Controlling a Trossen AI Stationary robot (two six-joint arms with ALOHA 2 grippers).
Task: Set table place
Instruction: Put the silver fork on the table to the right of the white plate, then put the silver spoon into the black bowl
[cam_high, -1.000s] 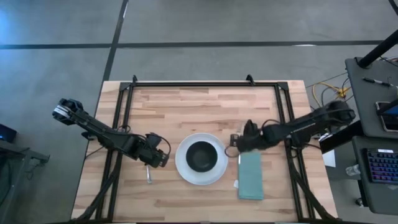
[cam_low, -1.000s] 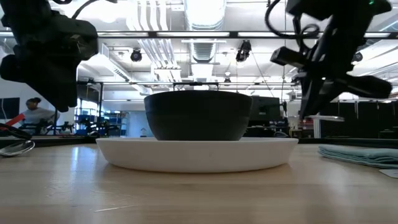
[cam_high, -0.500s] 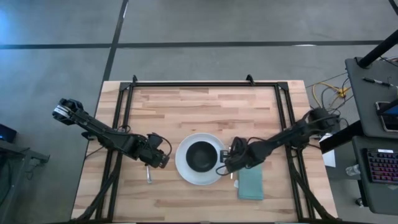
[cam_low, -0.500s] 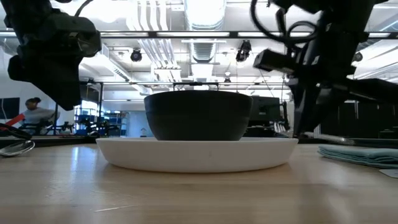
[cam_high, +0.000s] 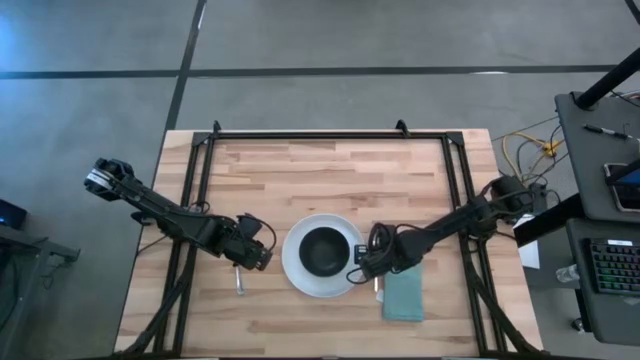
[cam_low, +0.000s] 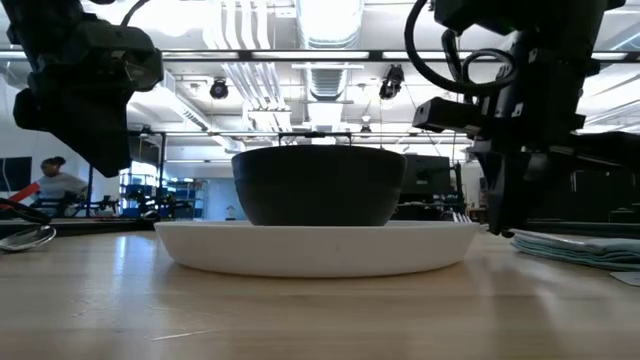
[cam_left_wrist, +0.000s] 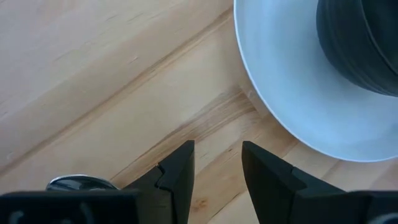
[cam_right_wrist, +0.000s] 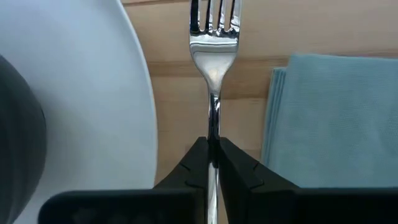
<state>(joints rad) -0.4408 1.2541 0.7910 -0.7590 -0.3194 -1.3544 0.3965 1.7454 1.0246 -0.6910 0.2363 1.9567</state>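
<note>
The silver metal fork (cam_right_wrist: 213, 74) is pinched by its handle between the closed fingers of the right gripper (cam_right_wrist: 211, 152), tines pointing straight ahead of the wrist. It hangs over the strip of bare wood between the round white plate (cam_right_wrist: 74, 124) and the folded teal cloth napkin (cam_right_wrist: 336, 118), its long axis running parallel to the napkin's near edge and along the plate's rim. From above, that gripper (cam_high: 372, 262) sits just beside the plate (cam_high: 296, 272), at the napkin's (cam_high: 403, 298) upper corner. Whether the fork already touches the table I cannot tell.

The small black bowl (cam_high: 323, 250) sits centred on the plate. On the plate's other side the left gripper (cam_left_wrist: 216, 171) hovers with its fingers apart and nothing between them, over the light-wood butcher-block table (cam_high: 300, 170), with the silver metal spoon (cam_high: 240, 282) lying just below it (its bowl end peeps in at the wrist camera's edge (cam_left_wrist: 79, 183)).

My judgement: the coming move is a straight lowering and release, and it turns on keeping the fork inside that narrow gap, parallel to both neighbours.
</note>
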